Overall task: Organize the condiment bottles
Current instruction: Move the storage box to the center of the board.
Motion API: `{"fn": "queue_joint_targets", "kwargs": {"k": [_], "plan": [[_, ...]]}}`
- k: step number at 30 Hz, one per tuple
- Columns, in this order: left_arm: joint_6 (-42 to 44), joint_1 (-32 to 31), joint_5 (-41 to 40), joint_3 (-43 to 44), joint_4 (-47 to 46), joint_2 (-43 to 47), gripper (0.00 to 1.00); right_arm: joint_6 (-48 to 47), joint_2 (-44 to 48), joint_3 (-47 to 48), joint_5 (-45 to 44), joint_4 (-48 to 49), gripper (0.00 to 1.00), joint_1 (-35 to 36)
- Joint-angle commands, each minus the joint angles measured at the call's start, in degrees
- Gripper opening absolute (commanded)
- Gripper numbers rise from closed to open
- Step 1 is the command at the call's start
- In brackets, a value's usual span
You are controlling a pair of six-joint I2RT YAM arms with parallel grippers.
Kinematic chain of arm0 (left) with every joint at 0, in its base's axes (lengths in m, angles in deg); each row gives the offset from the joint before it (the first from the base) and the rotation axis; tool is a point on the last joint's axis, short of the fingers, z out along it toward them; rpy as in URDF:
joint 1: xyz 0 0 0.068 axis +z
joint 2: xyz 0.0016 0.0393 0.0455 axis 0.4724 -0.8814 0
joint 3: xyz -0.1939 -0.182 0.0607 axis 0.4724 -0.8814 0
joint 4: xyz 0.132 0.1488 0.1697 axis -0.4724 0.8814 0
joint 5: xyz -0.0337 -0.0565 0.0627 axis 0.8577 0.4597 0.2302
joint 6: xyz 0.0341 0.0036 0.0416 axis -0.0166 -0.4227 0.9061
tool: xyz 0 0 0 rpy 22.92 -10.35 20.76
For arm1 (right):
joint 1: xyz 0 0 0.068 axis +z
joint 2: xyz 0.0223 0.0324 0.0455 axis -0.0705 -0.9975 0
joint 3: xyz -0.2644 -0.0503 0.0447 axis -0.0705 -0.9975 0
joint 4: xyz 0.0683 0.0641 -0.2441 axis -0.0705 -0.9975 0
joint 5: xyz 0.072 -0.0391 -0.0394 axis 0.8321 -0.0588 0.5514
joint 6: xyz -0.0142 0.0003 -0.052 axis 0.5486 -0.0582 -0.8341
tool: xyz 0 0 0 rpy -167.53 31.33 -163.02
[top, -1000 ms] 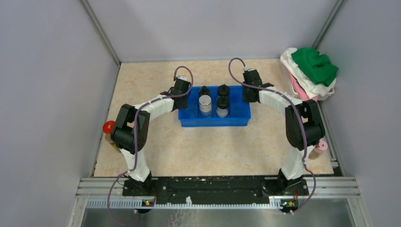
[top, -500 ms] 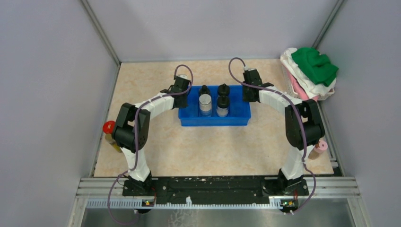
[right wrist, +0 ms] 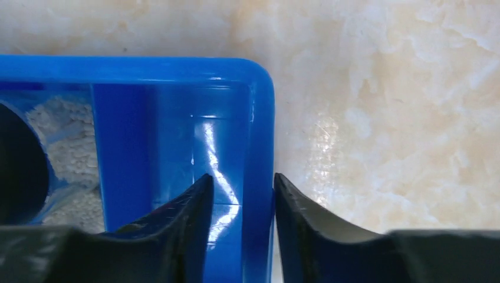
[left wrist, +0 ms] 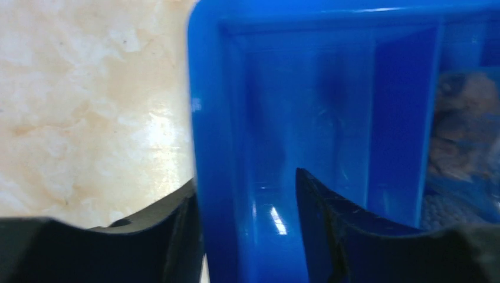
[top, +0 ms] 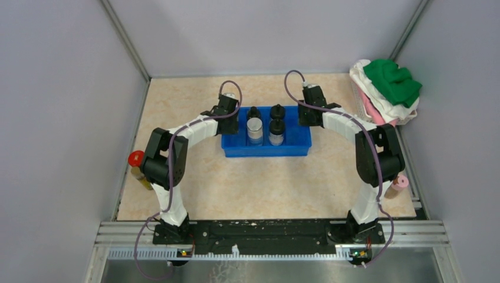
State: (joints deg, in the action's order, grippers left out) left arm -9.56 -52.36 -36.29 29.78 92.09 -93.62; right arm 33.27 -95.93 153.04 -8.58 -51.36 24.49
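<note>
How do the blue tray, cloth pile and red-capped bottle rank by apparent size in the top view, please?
1. Blue tray and cloth pile: too alike to rank.
2. Red-capped bottle, clearly smallest, partly hidden.

Left tray end: my left end effector point(left wrist: 244, 177) straddles the blue tray point(left wrist: 212, 118) wall, with a gap on the inner side.
Right tray end: my right end effector point(right wrist: 242, 175) straddles that wall closely.
Tray middle: four condiment bottles point(top: 265, 127) block it.
Near counter point(top: 259, 183): open between my arms.
Edges: red-capped bottle point(top: 136, 158) and pink-capped bottle point(top: 401, 181) stand by my elbows; cloth pile point(top: 389, 88) fills the far right corner.
</note>
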Motion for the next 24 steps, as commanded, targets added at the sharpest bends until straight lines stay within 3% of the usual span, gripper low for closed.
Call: {"fn": "queue_joint_targets", "kwargs": {"k": [1, 3, 6, 16, 24], "plan": [[-0.04, -1.06, 2.2, 2.63, -1.8, 1.01, 0.65, 1.37, 2.2, 2.76, 4.92, 6.97, 0.47, 1.43], [-0.09, -1.05, 1.46, 2.36, -1.48, 1.86, 0.76, 1.43, 3.07, 1.97, 4.51, 7.05, 0.64, 1.44], [-0.1, -1.05, 0.8, 2.1, -1.04, 3.48, 0.8, 1.47, 4.62, 1.06, 3.93, 6.9, 0.71, 1.44], [0.28, -1.06, 0.28, 2.33, 2.84, 13.26, 0.8, 0.44, 13.59, -1.78, -0.61, 3.13, 0.73, 1.92], [-1.39, -0.78, 0.77, -4.32, 9.88, 33.67, 0.74, -1.5, 32.83, -8.01, -11.95, -4.81, 0.76, 2.53]]}}
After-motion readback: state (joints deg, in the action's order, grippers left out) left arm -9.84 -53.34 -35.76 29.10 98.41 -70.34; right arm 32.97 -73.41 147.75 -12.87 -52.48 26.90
